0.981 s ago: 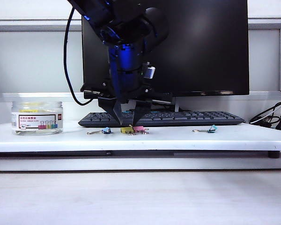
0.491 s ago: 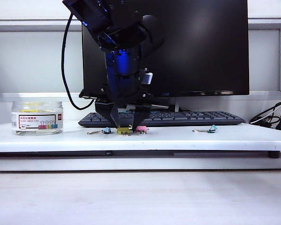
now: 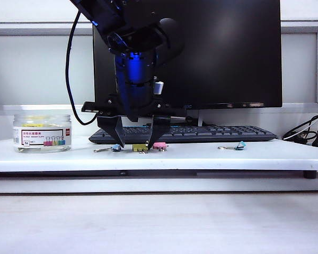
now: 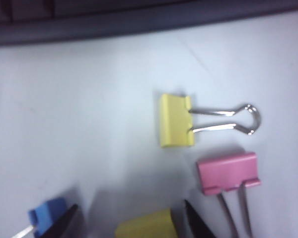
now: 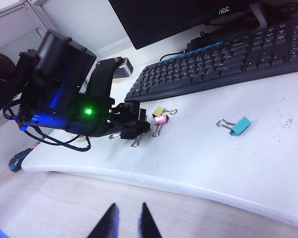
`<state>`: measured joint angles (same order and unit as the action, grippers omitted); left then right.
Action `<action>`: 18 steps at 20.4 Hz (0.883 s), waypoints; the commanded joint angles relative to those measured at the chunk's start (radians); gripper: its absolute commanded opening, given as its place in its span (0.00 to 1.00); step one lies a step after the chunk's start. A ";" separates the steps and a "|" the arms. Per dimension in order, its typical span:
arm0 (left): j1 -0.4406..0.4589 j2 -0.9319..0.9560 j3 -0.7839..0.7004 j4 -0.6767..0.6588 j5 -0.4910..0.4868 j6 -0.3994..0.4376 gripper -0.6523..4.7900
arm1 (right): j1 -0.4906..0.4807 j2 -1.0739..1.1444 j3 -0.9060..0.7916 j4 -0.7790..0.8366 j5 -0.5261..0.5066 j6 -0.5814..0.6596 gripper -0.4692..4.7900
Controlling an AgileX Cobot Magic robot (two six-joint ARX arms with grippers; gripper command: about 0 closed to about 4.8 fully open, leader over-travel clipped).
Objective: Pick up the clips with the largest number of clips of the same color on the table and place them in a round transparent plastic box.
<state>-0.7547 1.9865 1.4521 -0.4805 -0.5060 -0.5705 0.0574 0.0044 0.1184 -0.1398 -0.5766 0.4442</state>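
Note:
Two pale-yellow clips lie on the white board in front of the keyboard. One clip [image 4: 176, 120] lies free with its silver handles out. The other clip [image 4: 145, 225] sits between the spread fingers of my left gripper [image 4: 131, 229], which is open and lowered to the board [image 3: 137, 142]; no finger visibly presses it. In the exterior view only one yellow clip [image 3: 140, 147] shows. The round transparent plastic box [image 3: 41, 132] stands far left. My right gripper [image 5: 127, 220] is nearly closed and empty over the wooden surface, away from the clips.
A pink clip [image 4: 227, 172] lies beside the yellow ones, and a blue clip [image 4: 47, 218] touches the outside of one left finger. A teal clip [image 3: 239, 145] lies to the right. Behind are a black keyboard [image 3: 201, 132] and monitor [image 3: 228, 53]. Cables [image 3: 307, 135] lie far right.
The left gripper's fingers have spread wider and its wrist has turned. The left finger moved outward, and the blue clip shifted slightly left. The right arm stayed still.

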 commanded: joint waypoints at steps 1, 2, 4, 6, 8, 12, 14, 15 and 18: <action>-0.002 0.005 -0.006 -0.046 0.058 -0.062 0.61 | 0.000 -0.002 0.004 0.018 -0.002 0.000 0.21; -0.003 0.005 -0.006 -0.046 0.058 -0.072 0.61 | 0.000 -0.002 0.004 0.018 -0.002 0.000 0.21; -0.003 0.005 -0.006 -0.050 0.058 -0.114 0.61 | 0.000 -0.002 0.004 0.018 -0.002 0.000 0.21; -0.003 0.005 -0.006 -0.049 0.063 -0.153 0.56 | 0.000 -0.002 0.004 0.018 -0.002 0.001 0.21; -0.003 0.006 -0.006 -0.048 0.065 -0.172 0.56 | 0.000 -0.002 0.004 0.018 -0.002 0.000 0.21; -0.003 0.007 -0.006 -0.049 0.070 -0.215 0.56 | 0.001 -0.002 0.004 0.018 -0.002 0.000 0.21; -0.003 0.008 -0.006 -0.045 0.077 -0.217 0.56 | 0.001 -0.002 0.004 0.018 -0.002 0.000 0.21; -0.003 0.012 -0.006 -0.043 0.077 -0.226 0.56 | 0.002 -0.002 0.004 0.018 -0.002 0.000 0.21; -0.004 0.018 -0.006 -0.040 0.092 -0.253 0.56 | 0.008 -0.002 0.004 0.018 -0.002 0.000 0.21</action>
<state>-0.7563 1.9869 1.4536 -0.4889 -0.4706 -0.8040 0.0631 0.0044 0.1184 -0.1398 -0.5762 0.4442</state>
